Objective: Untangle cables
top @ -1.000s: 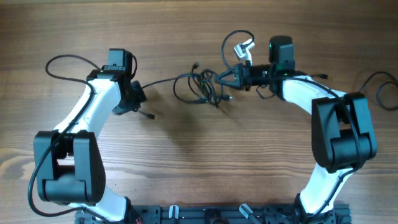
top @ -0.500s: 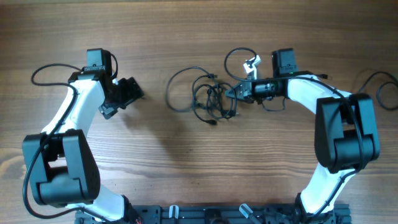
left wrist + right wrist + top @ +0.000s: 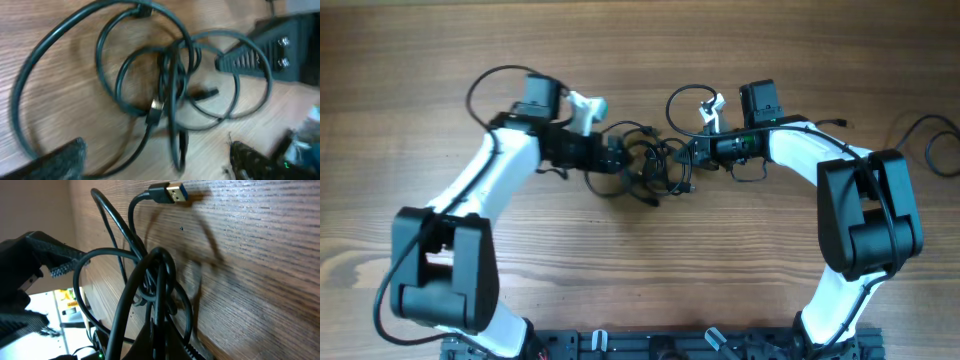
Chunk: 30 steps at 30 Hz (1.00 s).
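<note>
Wooden table (image 3: 640,260), grain running side to side, carrying both arms. Left arm (image 3: 490,180), white and black, reaches inward to the tangle from its own side. Right arm (image 3: 810,150), same build, reaches in from the opposite side. Cables (image 3: 650,165): thin black cords in overlapping loops, lying on the wood directly between the two tools. Left gripper (image 3: 615,160): fingers spread wide, nothing held, with the loops just ahead of it and between its tips. Right gripper (image 3: 692,150): closed, with several strands bunched at its tip and arching away from it. USB plug (image 3: 170,191): metal-ended, flat on the wood well ahead of the right tool. Small barrel connector (image 3: 155,107): silver collar, mid-tangle, just ahead of the left tool's open fingers.
</note>
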Motion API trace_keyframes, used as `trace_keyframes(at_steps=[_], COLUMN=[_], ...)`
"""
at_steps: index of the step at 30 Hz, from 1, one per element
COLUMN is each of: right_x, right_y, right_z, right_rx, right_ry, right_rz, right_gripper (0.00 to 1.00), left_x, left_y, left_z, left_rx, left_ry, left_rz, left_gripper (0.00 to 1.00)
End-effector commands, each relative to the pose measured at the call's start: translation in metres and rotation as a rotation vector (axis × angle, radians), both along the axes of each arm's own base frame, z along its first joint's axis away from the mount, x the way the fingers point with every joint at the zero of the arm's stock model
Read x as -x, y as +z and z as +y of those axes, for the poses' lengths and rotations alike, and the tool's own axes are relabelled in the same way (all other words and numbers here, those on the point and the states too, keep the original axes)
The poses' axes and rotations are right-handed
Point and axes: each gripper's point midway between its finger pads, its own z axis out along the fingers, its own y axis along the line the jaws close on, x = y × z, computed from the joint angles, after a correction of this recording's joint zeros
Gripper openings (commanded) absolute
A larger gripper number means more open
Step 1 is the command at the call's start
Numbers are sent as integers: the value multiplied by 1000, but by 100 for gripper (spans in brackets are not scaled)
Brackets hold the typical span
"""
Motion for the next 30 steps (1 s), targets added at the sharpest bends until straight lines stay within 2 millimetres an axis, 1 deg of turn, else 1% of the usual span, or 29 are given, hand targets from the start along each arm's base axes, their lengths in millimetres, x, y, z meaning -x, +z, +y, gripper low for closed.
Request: trace_keyframes(at_steps=[1, 2, 3, 4, 5, 6, 7, 8, 10, 12, 13, 14, 15, 16, 18, 20, 21, 22, 24, 25, 26, 27, 29, 30], right_x=[0, -1, -1, -1, -1, -1, 0, 0, -1, -2, -3, -3, -3, -3, -1, 0, 1, 2, 5, 7, 9, 11, 11, 11], right_y=[7, 7, 7, 7, 7, 7, 6, 6, 5, 1, -4, -8, -20, -25, -42, -47, -47, -45, -36, -27, -12, -3, 4, 6], right_z=[2, 2, 2, 2, 2, 2, 1, 1, 1, -2, -6, -9, -20, -25, -45, -53, -53, -48, -30, -16, 5, 18, 36, 44], right_rx=[1, 1, 1, 1, 1, 1, 5, 6, 12, 37, 72, 104, 187, 226, 372, 424, 423, 397, 307, 233, 129, 66, 35, 26], right_ry=[3, 3, 3, 3, 3, 3, 2, 2, -1, -10, -23, -33, -59, -71, -109, -120, -120, -127, -87, -52, 21, 68, 102, 120], right_rz=[-21, -21, -21, -21, -22, -21, -20, -18, -20, -21, -16, -11, 0, 6, 26, 34, 35, 55, 53, 39, -15, -56, -109, -135], right_gripper=[4, 4, 4, 4, 4, 4, 4, 4, 4, 4, 4, 4, 4, 4, 4, 4, 4, 5, 4, 4, 4, 4, 4, 4], left_x=[-7, -10, -11, -11, -14, -16, -19, -21, -21, -19, -15, -12, -6, -2, 7, 10, 9, 7, 0, -4, -9, -12, -18, -19], left_y=[-16, -19, -21, -22, -24, -25, -27, -28, -31, -33, -35, -36, -37, -38, -44, -49, -53, -54, -48, -45, -40, -36, -25, -23], left_z=[-9, -7, -5, -3, 5, 16, 30, 51, 98, 128, 159, 177, 201, 212, 235, 240, 238, 232, 214, 206, 193, 184, 152, 141], left_rx=[-183, -246, -292, -322, -362, -397, -444, -496, -539, -541, -537, -523, -492, -469, -373, -307, -218, -139, -53, -28, 8, 35, 104, 116], left_ry=[163, 215, 230, 234, 272, 317, 381, 467, 644, 756, 862, 910, 978, 1011, 1088, 1115, 1121, 1099, 962, 905, 827, 776, 611, 560], left_rz=[5, -10, -29, -44, -50, -49, -46, -34, 44, 104, 162, 196, 250, 280, 348, 372, 385, 386, 340, 313, 277, 255, 188, 168], left_gripper=[82, 78, 71, 55, 35, 21, 10, 4, 4, 4, 4, 4, 4, 4, 4, 4, 4, 4, 4, 9, 18, 24, 41, 46])
